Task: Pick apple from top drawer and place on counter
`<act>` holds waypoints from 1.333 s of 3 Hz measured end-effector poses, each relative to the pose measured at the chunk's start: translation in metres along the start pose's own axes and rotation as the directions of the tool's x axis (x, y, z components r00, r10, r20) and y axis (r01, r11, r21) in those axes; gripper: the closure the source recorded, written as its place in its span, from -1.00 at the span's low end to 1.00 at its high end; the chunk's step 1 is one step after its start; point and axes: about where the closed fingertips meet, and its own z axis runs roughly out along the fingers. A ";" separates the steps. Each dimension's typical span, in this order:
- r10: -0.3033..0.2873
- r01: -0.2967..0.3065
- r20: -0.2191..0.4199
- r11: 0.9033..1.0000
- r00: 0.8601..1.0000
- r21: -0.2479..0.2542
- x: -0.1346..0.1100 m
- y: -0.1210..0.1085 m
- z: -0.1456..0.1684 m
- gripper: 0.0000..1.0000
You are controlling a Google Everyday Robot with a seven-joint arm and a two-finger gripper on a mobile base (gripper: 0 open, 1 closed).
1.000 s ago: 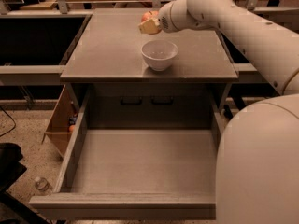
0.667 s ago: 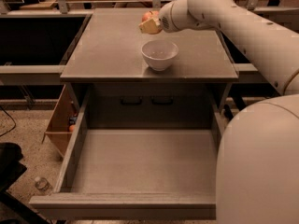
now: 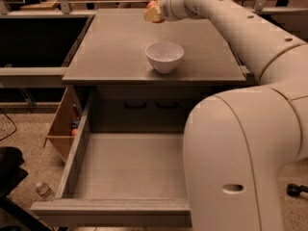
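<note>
Arm (image 3: 250, 47) reaches across to the far end of the cabinet. Top drawer (image 3: 130, 165) is pulled fully out, floor bare, no apple in it. Counter (image 3: 115, 47) carries 1 white bowl (image 3: 164, 56) near its front edge. Gripper (image 3: 153, 14) hangs over the counter's far edge, well behind the bowl. A small reddish patch at its tip looks like the apple (image 3: 152, 4), mostly hidden. The gripper is clamped on the apple; can't tell how far it is open.

Handling, my read:
- apple is light, rigid, smooth-skinned and round, so it rolls once let go
- it bruises if dropped
- grip across the widest part, set down low and gently, clear of the bowl

Versus 1 s ago: gripper has shifted slightly toward the far edge. Bowl and drawer unchanged.
</note>
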 end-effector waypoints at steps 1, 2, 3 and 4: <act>0.067 -0.065 -0.008 0.991 0.998 0.118 -0.004 -0.040 0.020 1.00; 0.182 -0.179 0.015 0.949 0.983 0.258 0.025 -0.104 0.023 1.00; 0.222 -0.226 0.049 0.926 0.974 0.303 0.050 -0.132 0.025 1.00; 0.222 -0.231 0.063 0.924 0.973 0.304 0.077 -0.148 0.024 1.00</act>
